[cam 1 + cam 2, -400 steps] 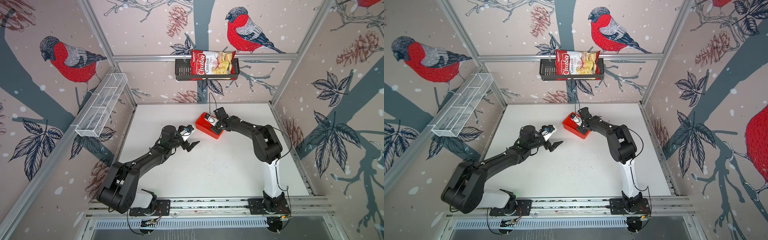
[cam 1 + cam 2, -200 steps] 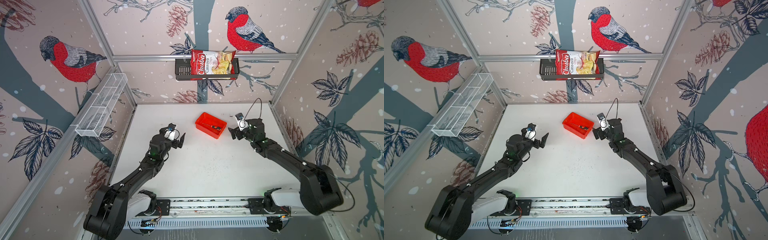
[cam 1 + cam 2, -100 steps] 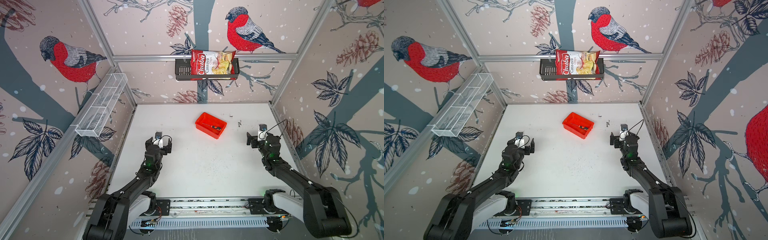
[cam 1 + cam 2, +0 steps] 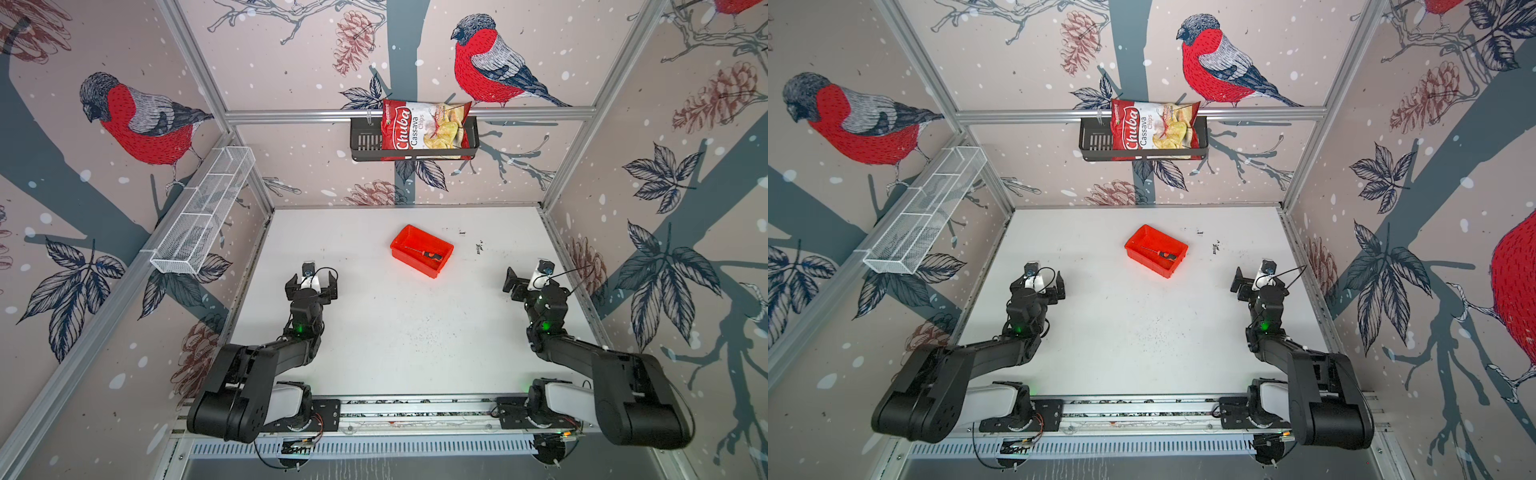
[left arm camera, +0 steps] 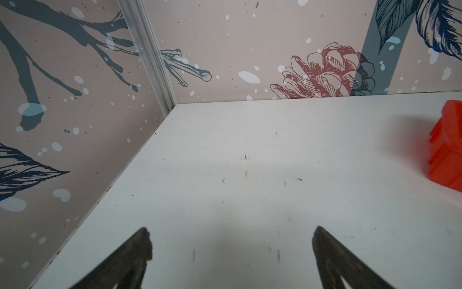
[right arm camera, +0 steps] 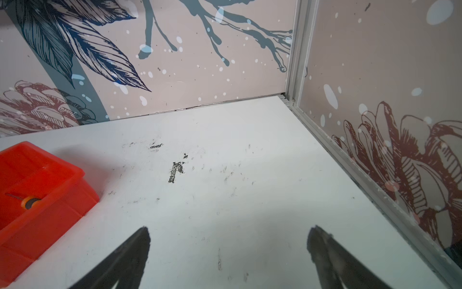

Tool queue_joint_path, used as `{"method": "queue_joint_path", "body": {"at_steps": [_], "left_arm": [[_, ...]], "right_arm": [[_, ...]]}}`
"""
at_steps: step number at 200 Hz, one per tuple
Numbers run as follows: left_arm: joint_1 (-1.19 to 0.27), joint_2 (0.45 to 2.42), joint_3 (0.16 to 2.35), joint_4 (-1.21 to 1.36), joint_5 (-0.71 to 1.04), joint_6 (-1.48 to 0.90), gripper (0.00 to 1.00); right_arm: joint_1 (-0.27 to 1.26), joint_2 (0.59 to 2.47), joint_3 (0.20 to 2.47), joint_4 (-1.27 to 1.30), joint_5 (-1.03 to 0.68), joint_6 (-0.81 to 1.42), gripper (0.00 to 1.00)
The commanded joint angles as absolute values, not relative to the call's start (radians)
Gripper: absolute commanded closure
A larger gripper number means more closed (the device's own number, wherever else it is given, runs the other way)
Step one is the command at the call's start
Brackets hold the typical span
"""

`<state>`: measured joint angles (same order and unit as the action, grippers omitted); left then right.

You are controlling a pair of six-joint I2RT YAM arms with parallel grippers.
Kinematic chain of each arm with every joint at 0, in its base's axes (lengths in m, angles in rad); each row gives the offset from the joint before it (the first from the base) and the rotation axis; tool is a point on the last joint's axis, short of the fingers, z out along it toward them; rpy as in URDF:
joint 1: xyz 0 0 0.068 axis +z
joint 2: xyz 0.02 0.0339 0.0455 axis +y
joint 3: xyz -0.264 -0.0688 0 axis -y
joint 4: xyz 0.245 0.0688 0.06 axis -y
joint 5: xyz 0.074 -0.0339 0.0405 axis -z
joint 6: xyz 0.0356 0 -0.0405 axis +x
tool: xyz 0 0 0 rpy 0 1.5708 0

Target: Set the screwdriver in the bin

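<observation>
Both arms sit folded low and well apart — left claw (image 4: 311,280) and right claw (image 6: 228,231) spread wide, empty.

The chip bag (image 4: 424,126) reads "Chuba Cassava Chips".

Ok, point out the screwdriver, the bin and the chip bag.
screwdriver (image 4: 434,255): in a top view, on its handle.
bin (image 4: 411,262): in a top view, on its near outer wall.
chip bag (image 4: 424,126): in a top view, on the middle of its front.

Black jointed arms (image 4: 270,357), white base housings (image 4: 286,401), white wrist mounts (image 4: 311,283), green lights (image 4: 298,327)
</observation>
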<state>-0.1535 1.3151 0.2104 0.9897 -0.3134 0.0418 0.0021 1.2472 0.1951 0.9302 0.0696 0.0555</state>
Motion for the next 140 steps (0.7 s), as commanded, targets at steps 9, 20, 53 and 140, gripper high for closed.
{"method": "queue_joint_path", "body": {"at_steps": [9, 20, 53, 140], "left_arm": [[-0.128, 1.378, 0.242, 1.109, -0.265, 0.048, 0.00], [-0.123, 1.412, 0.255, 1.124, -0.247, 0.057, 0.00], [-0.113, 1.474, 0.271, 1.157, -0.239, 0.052, 0.00], [-0.077, 1.548, 0.230, 1.298, -0.213, 0.024, 0.00]], "right_arm": [[-0.009, 1.295, 0.211, 1.030, 0.045, 0.084, 0.00], [-0.013, 1.314, 0.221, 1.037, 0.034, 0.083, 0.00], [-0.019, 1.389, 0.242, 1.089, -0.010, 0.060, 0.00], [-0.018, 1.477, 0.261, 1.131, -0.014, 0.052, 0.00]]}}
